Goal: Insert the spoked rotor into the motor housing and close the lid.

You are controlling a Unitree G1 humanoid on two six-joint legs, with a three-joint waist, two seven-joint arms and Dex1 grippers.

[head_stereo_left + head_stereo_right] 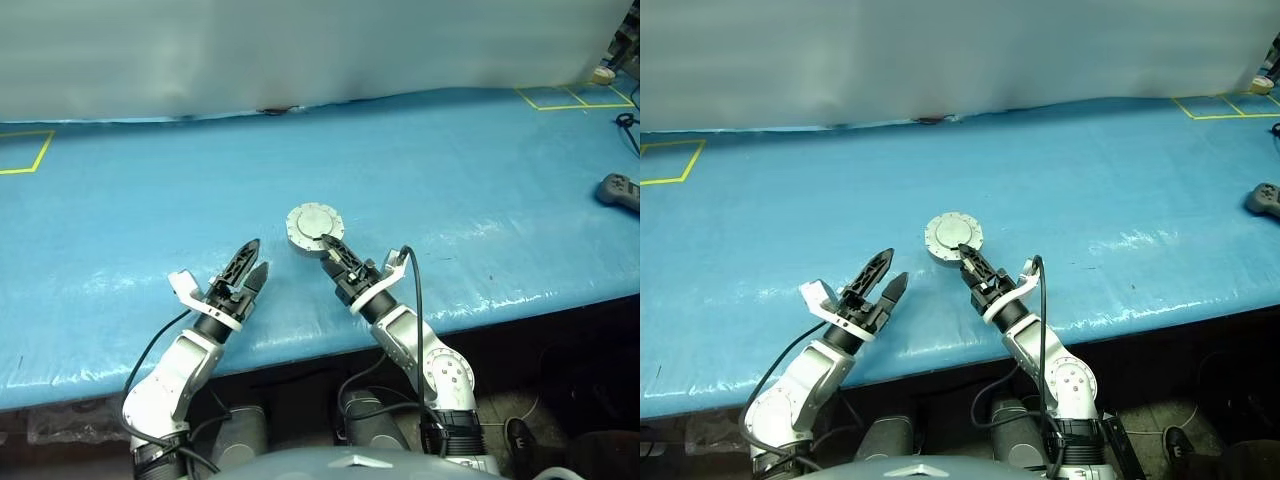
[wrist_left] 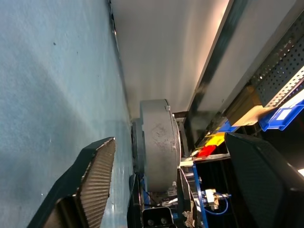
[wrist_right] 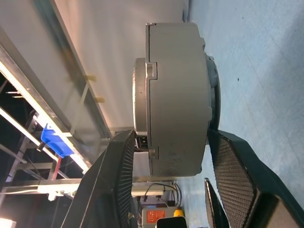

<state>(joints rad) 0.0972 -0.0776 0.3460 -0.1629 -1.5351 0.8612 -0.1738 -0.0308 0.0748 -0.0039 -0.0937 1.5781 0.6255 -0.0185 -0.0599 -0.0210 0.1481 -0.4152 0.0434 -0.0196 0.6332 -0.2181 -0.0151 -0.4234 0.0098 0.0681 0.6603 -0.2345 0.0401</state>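
The motor housing (image 1: pixel 315 229) is held above the blue tabletop (image 1: pixel 120 220) near its front edge, lid (image 1: pixel 953 236) closed on top, plain face up. The right pincer (image 1: pixel 329 247) grasps the assembly at its near rim, fingers either side of the stacked body. The left pincer (image 1: pixel 250 262) hangs released, jaws spread, just left of the unit and clear of it. The rotor is presumably inside. Judged stage: lid closed. Next: close the left pincer on the unit.
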